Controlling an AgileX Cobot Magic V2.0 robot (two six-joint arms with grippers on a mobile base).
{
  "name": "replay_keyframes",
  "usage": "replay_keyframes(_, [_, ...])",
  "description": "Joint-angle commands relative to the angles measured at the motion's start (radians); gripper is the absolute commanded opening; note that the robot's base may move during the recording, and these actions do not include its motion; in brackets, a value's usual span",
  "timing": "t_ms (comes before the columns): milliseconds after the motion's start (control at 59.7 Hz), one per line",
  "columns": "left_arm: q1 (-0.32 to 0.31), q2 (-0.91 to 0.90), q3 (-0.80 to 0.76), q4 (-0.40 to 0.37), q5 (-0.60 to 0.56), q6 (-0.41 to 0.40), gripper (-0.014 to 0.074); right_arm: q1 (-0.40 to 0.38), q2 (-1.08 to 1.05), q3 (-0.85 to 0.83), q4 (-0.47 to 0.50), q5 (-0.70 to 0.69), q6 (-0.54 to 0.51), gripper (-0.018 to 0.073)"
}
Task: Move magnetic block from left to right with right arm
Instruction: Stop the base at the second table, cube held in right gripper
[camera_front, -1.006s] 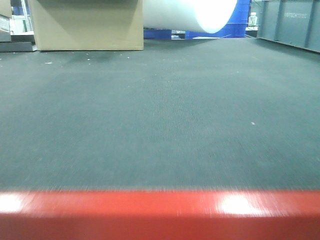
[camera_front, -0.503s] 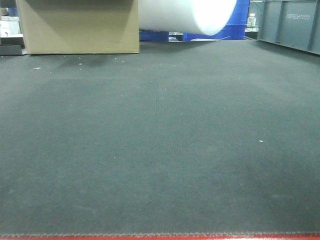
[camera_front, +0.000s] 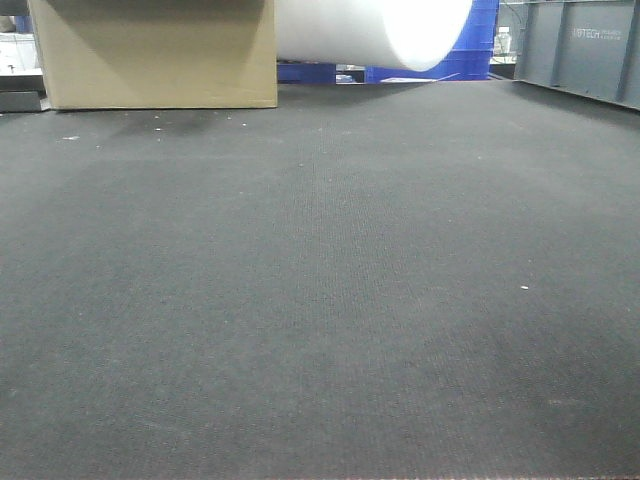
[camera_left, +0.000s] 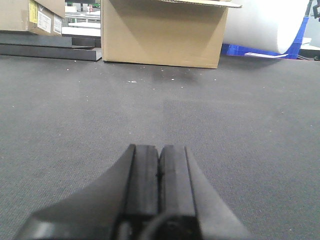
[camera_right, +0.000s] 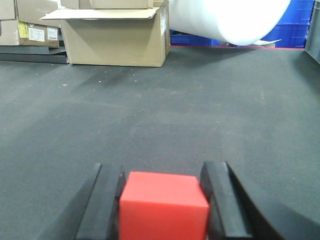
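Red-orange and matte, the magnetic block (camera_right: 164, 205) is shown in the right wrist view, gripped between the right jaws. One black pad (camera_right: 107, 202) is pressed to its left face and the other (camera_right: 220, 202) to its right face, so the jaws are parted only by the width of the cube. The top face and the near face of the block are visible and no marks are seen on them. Whether its underside rests on the dark grey mat (camera_right: 200, 110) cannot be told.

In the left wrist view the left jaws are seen fully closed, their two black pads (camera_left: 146, 177) are pressed flat together and nothing is held between them. They are held low over the same mat.

Beyond the right jaws, an open cardboard box (camera_right: 115, 42) is set at the far left edge of the mat. A large white roll (camera_right: 235, 17) is seen to the right of it, with blue crates (camera_right: 295, 25) behind. In the front-facing view a grey bin (camera_front: 585, 50) is placed at the far right. A labelled carton (camera_left: 30, 15) over dark flat slabs (camera_left: 45, 50) is seen at the far left of the left wrist view.
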Motion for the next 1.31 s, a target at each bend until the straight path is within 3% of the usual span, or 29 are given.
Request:
replay_keyframes(0, [-0.003, -0.011, 0.008, 0.000, -0.091, -0.007, -0.0116, -0.004, 0.022, -0.025, -0.023, -0.082, -0.007, 0.0229])
replay_keyframes(536, [-0.003, -0.011, 0.008, 0.000, -0.091, -0.007, -0.0116, -0.002, 0.086, -0.048, 0.014, -0.076, -0.010, 0.0229])
replay_keyframes(872, [-0.003, -0.011, 0.008, 0.000, -0.091, -0.007, -0.0116, 0.000, 0.607, -0.273, 0.258, -0.080, -0.314, 0.0229])
replay_keyframes(1073, [-0.003, -0.011, 0.008, 0.000, -0.091, -0.007, -0.0116, 0.002, 0.922, -0.457, 0.324, -0.065, -0.375, 0.0229])
replay_keyframes(1291, [-0.003, -0.011, 0.008, 0.000, -0.091, -0.007, -0.0116, 0.078, 1.273, -0.662, 0.334, -0.025, -0.414, 0.0229])
